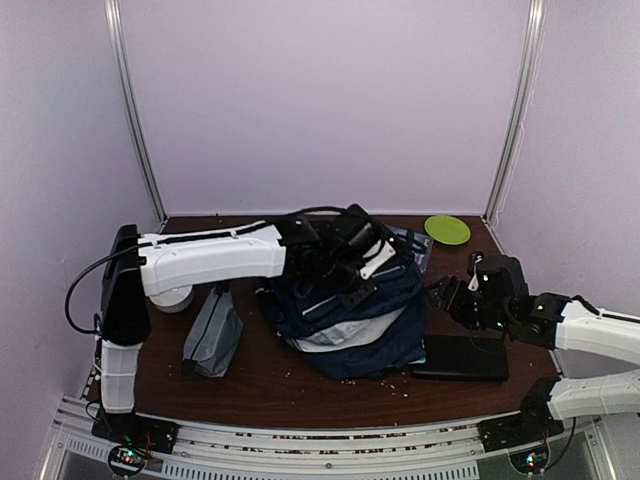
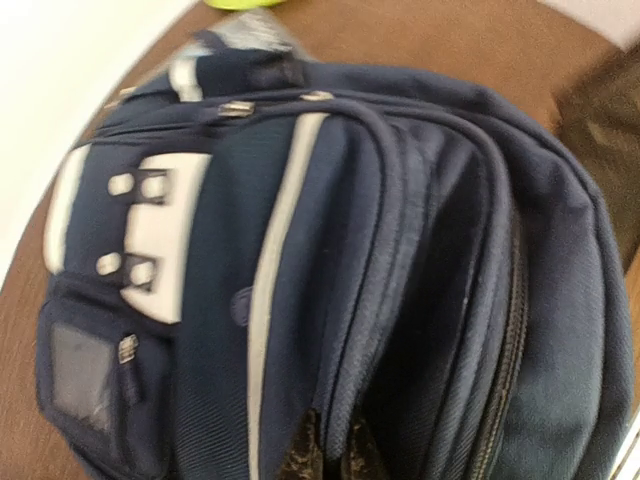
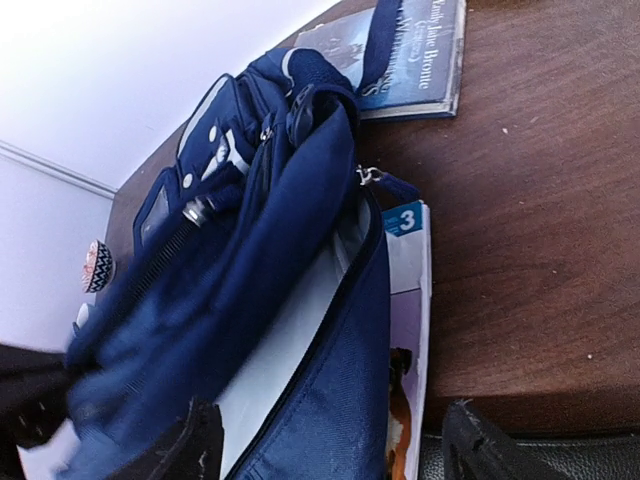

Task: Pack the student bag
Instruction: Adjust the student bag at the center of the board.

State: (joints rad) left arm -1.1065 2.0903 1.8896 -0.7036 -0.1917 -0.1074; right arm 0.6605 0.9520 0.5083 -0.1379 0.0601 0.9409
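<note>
- Opening of the student bag (image 1: 370, 340) looks to be the step in hand; the bag lies slumped at the middle of the desk (image 1: 270, 385), its zip mouth gaping toward your right arm, with a white booklet (image 3: 405, 290) showing at its lip.
- Your left hand (image 2: 328, 455) is pressed together right on top of the bag; the view is blurred there, but it seems to be pinching a fold of navy fabric beside the zip.
- Your right hand (image 3: 335, 445) stands spread and holds nothing; it hangs just beside the bag's right edge, above the flat black case (image 1: 462, 358).
- The next move calls for the left hand to open and let go of the fabric; the case is nearest, the book (image 3: 400, 50) lies behind the bag, and the grey pouch (image 1: 212, 335) sits on the bag's left.
- Until then, keep the pinch on fabric alone; a slip would likely let the mouth sag shut.
</note>
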